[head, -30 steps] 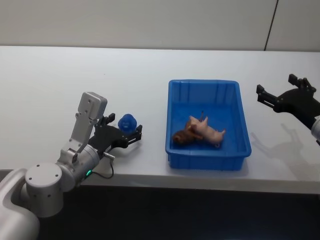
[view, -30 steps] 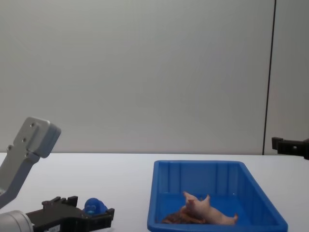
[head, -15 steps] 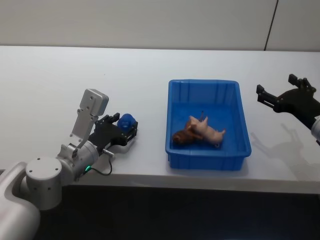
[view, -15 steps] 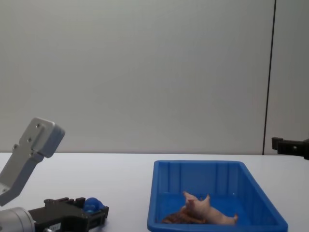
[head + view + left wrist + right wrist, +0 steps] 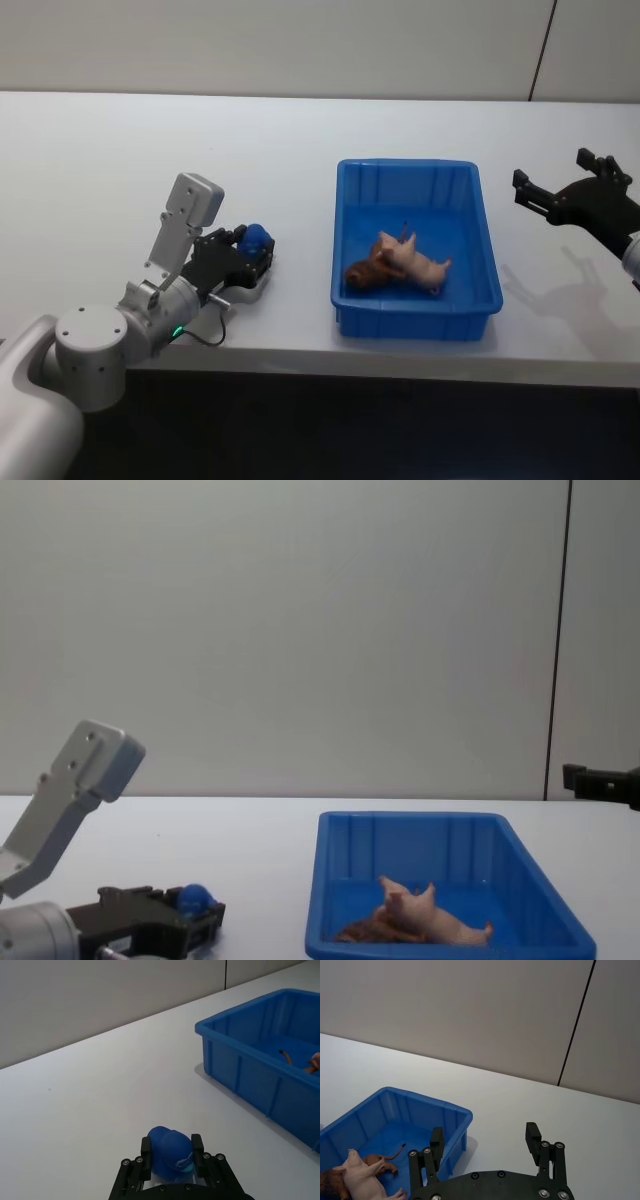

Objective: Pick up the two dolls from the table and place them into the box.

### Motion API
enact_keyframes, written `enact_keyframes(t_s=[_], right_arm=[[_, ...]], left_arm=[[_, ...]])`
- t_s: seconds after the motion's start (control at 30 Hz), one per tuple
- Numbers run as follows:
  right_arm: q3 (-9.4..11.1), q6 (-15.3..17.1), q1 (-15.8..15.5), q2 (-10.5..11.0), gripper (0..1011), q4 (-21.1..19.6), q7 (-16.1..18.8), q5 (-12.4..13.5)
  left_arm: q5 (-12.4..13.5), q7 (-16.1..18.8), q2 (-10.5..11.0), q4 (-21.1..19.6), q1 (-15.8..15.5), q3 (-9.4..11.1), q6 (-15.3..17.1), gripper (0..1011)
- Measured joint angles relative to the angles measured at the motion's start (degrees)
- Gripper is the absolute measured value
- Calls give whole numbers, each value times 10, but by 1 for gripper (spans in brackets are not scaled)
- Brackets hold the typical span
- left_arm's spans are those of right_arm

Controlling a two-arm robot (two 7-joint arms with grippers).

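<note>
A rounded blue duck doll (image 5: 255,240) is at the table's left front, and my left gripper (image 5: 250,254) is shut on it. In the left wrist view the two black fingers (image 5: 146,1156) press the duck's (image 5: 170,1149) sides. From the chest the duck (image 5: 193,897) shows low, at table level. The blue box (image 5: 407,166) stands to the right. In it lie a pink pig doll (image 5: 420,263) and a brown doll (image 5: 363,273), touching. My right gripper (image 5: 552,168) hovers open to the right of the box (image 5: 395,1110).
The white table (image 5: 300,130) runs to a front edge just below the left gripper and the box. A grey wall stands behind the table. Open tabletop lies between the duck and the box's left wall (image 5: 250,1077).
The left gripper's fingers have shut around the blue duck and the wrist has tilted up slightly. The right arm and the dolls in the box have not moved.
</note>
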Motion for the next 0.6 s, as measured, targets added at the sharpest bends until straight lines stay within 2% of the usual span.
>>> enact_keyframes(t_s=[0.4,0.6], right_arm=[[0,0,0,0,1001,0,0,0],[0,0,0,0,1001,0,0,0]], left_arm=[[14,-4,-7,-47,-8,3,-5,393],[21,-13,-20,-77,-19,11,-10,355]])
